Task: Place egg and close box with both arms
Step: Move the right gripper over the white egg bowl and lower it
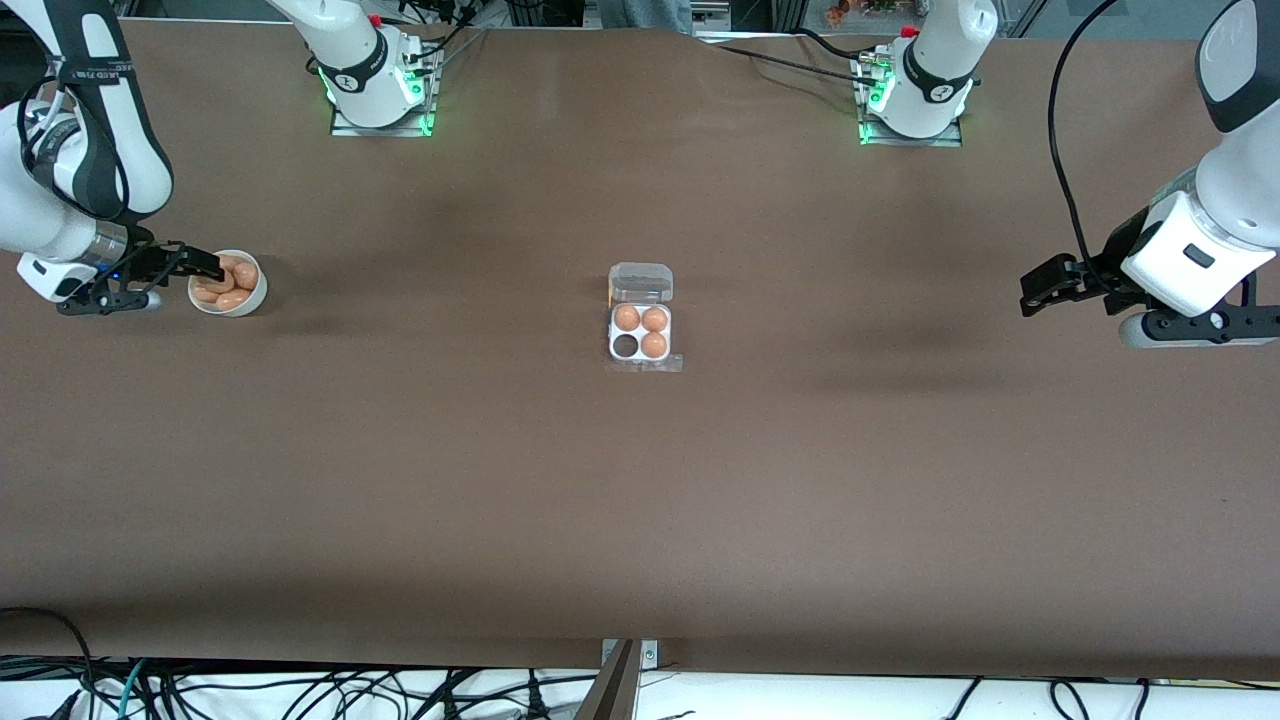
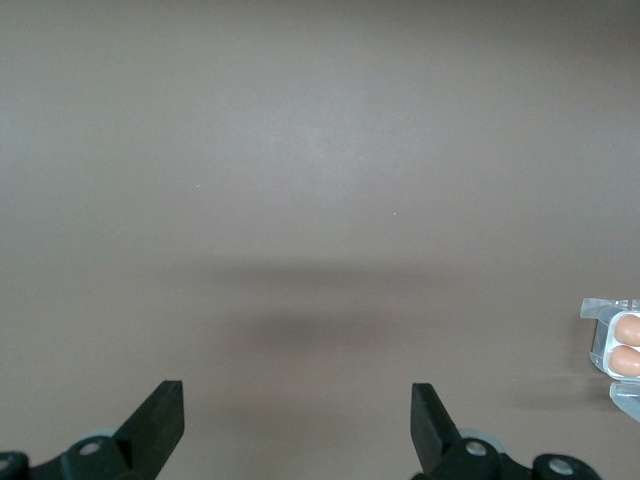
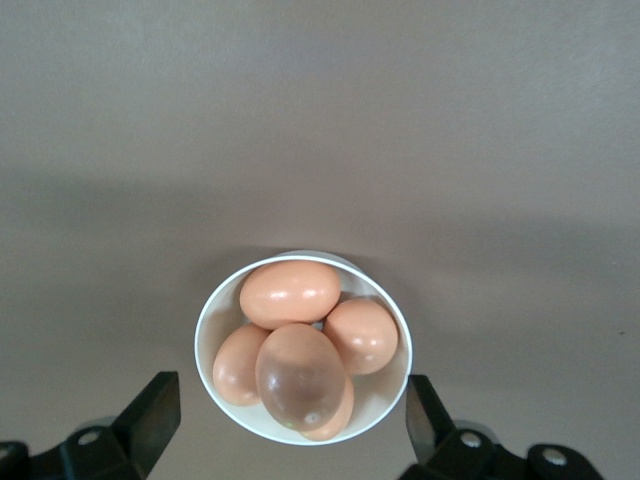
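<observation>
**Over the bowl, nothing yet picked**

At the table's (image 1: 640,520) right-arm end, my right gripper (image 3: 285,425) hung over the white bowl (image 1: 252,296) with jaws wide, empty. No egg (image 3: 300,375) was lifted; the box (image 1: 640,335) at mid-table held three, one cell bare, lid (image 1: 640,282) open. My left gripper (image 2: 298,425) waited wide over the table's left-arm end. Only my right wrist view showed the bowl's eggs singly (five, I judged); the left caught the box's edge.

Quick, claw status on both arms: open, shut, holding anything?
Left claw: open, empty, over bare table toward the left arm's end.
Right claw: open, empty, over the bowl of eggs.
</observation>
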